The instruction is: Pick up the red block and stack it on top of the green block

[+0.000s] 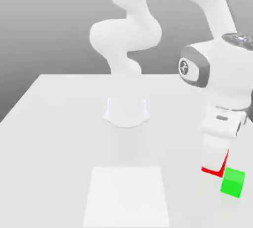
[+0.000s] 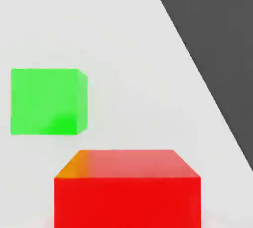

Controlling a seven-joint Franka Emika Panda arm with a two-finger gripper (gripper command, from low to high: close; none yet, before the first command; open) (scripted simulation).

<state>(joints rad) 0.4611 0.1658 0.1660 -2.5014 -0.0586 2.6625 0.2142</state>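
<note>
Hand view: glossy red cube (image 2: 127,202), flat-faced green cube (image 2: 44,101); the end effector (image 1: 213,167) grips the red cube.

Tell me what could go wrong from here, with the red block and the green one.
The green block is close to the red block, so a low sideways move might knock it.

The green block's top is only about as big as the red block, so an off-centre drop from the gripper could topple the stack.
</note>
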